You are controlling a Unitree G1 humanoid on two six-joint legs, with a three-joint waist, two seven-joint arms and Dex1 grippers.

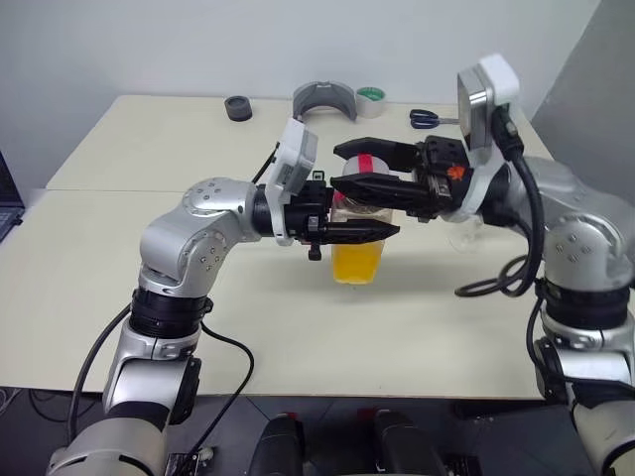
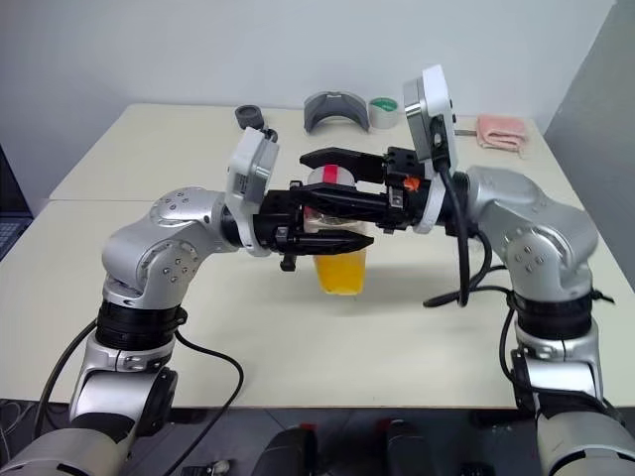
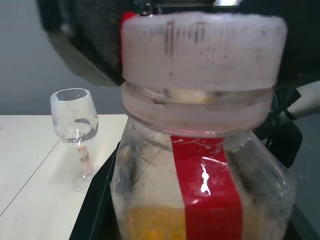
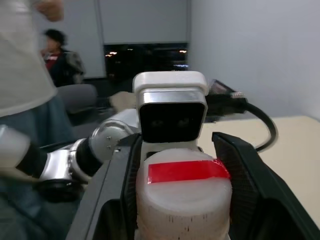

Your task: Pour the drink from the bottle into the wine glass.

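Left hand (image 1: 362, 233) is clenching the bottle (image 1: 359, 253) at its body, holding it up over the surface (image 1: 417, 317); right hand (image 1: 372, 169) is closing around the cap (image 4: 184, 192). Thin plastic is likely giving under pressure, so body-and-cap grips suit. Fragile glass (image 3: 76, 131) is standing apart.

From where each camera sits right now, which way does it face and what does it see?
Left eye view: on the head, looking forward and down at the table; both arms meet at the bottle.
Right eye view: the head's other eye, same scene; the right hand is at the cap.
Left wrist view: on the left wrist, facing the bottle's side close up, the wine glass behind.
Right wrist view: on the right wrist, looking along its fingers over the cap to the left arm's camera housing.
Shared: the bottle shows in all four.
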